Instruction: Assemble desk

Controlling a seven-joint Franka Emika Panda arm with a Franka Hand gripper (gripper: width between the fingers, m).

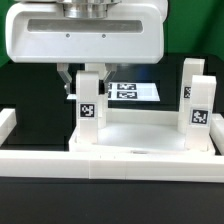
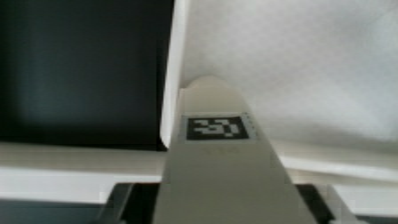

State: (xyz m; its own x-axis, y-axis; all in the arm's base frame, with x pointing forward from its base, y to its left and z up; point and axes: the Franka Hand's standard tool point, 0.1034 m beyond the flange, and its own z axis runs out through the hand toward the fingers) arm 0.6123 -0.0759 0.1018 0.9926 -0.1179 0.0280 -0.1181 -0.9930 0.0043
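Note:
The white desk top (image 1: 150, 132) lies flat with its raised rim up. On its corner at the exterior view's left a tagged white leg (image 1: 88, 108) stands upright. My gripper (image 1: 86, 86) comes down over it from above, one finger on each side of its upper end. In the wrist view the leg (image 2: 219, 150) fills the space between my dark fingers (image 2: 135, 203), which press against its two sides, so the gripper (image 2: 222, 208) is shut on it. Two more tagged legs (image 1: 191, 92) stand upright at the exterior view's right.
The marker board (image 1: 127, 90) lies flat on the black table behind the desk top. Long white rails run along the front (image 1: 110, 162) and the exterior view's left (image 1: 6, 125). Below my wide white gripper body (image 1: 85, 35) another white leg shows behind the held leg.

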